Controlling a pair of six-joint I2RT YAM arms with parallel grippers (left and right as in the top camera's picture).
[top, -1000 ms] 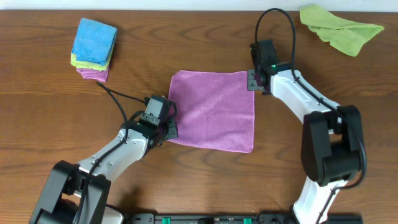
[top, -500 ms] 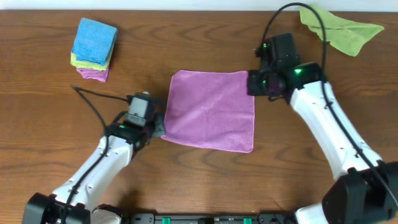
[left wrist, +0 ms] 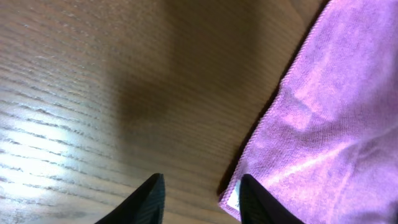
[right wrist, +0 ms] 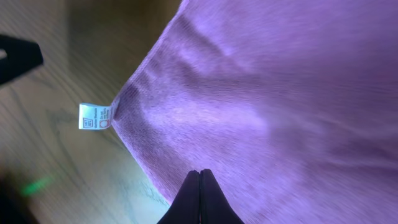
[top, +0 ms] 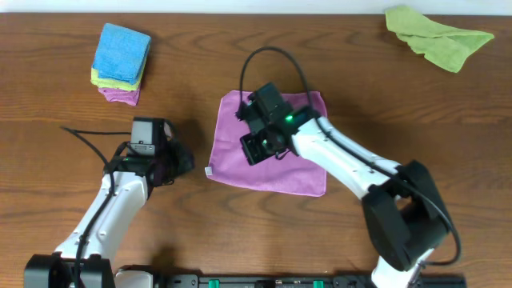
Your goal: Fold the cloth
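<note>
right wrist view alone shows the right gripper [right wrist: 200, 177] with its jaws pressed together and no gap, tips over the cloth [right wrist: 280, 93]. can't tell if fabric is pinched. white tag [right wrist: 93, 116] sticks off the cloth edge. overhead shows the cloth flat mid table [top: 448, 120], right gripper above its left-centre. left wrist view: left gripper [left wrist: 202, 199] parted, empty, over bare wood, one finger at the tag corner.

**Soft and Hard, Dull and Shiny**

Fuzzy, soft lilac cloth [top: 232, 160], dull, with a smooth white tag [right wrist: 94, 116]. Brown wood table [top: 240, 232], smooth, with fine grain lines and a bright shine under the light. Hard, smooth white plastic on the right arm [top: 344, 160].
</note>
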